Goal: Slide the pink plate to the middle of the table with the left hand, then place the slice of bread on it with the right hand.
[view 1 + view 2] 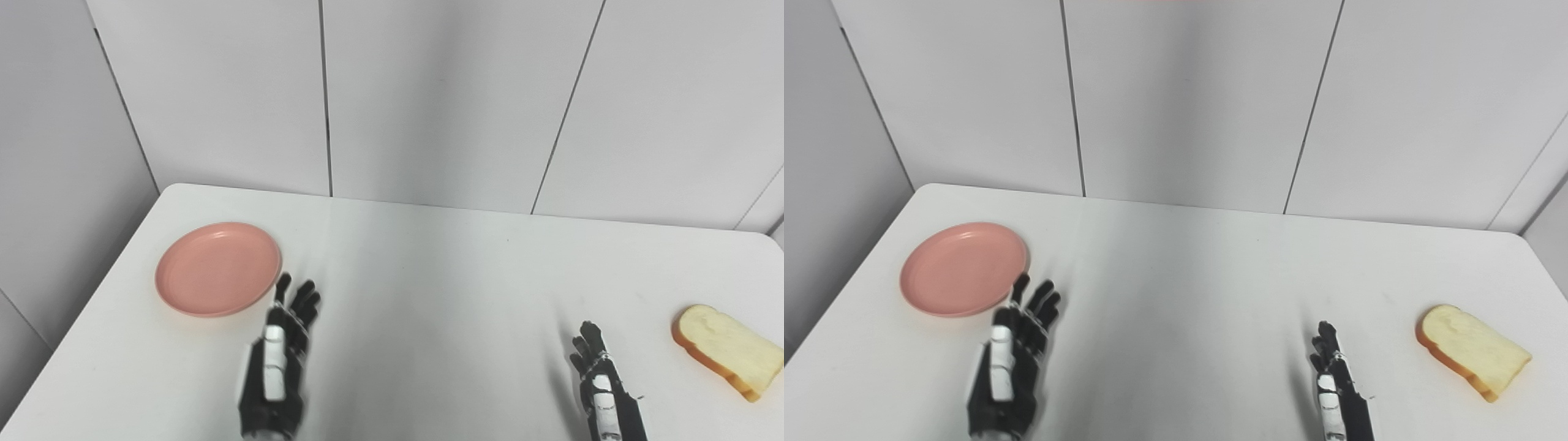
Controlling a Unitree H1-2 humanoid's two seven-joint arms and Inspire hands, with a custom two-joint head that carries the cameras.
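A round pink plate (217,268) lies flat on the left part of the white table (429,275). My left hand (280,361) hovers just right of and nearer than the plate, fingers stretched forward and apart, holding nothing; its fingertips (283,283) reach close to the plate's near right rim. A slice of bread (727,350) with a brown crust lies near the table's right edge. My right hand (603,383) is open and empty, fingers pointing forward, a short way left of the bread and apart from it.
Grey wall panels (429,92) stand right behind the table's far edge. The table's left edge (86,306) runs close to the plate, and its right edge is just beyond the bread.
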